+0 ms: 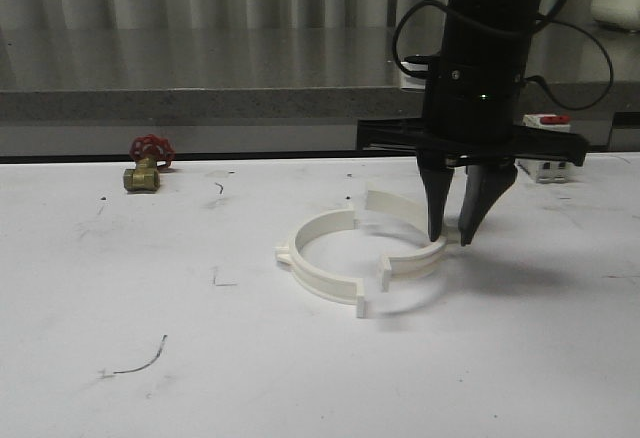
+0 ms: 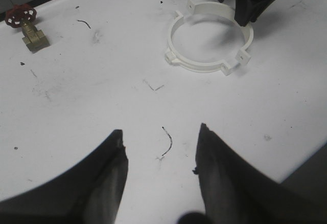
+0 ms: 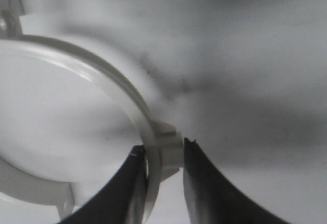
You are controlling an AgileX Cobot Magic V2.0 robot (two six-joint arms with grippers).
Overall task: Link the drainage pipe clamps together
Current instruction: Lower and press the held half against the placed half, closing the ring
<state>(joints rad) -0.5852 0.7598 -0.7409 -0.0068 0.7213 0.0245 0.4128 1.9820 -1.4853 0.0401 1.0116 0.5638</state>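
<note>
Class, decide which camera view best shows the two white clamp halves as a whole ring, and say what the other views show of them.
The left wrist view: both clamp halves appear from above as a near-complete ring with end tabs visible. The front view shows them low and foreshortened, the right gripper at the far half. The right wrist view shows a blurred close-up arc between the fingers.

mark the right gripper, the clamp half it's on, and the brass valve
right gripper [image 1: 452, 236]: front view, between the fingertips.
right clamp half [image 1: 412, 261]: front view, near curved band.
brass valve [image 1: 141, 177]: front view, brass body under the red handwheel.
</note>
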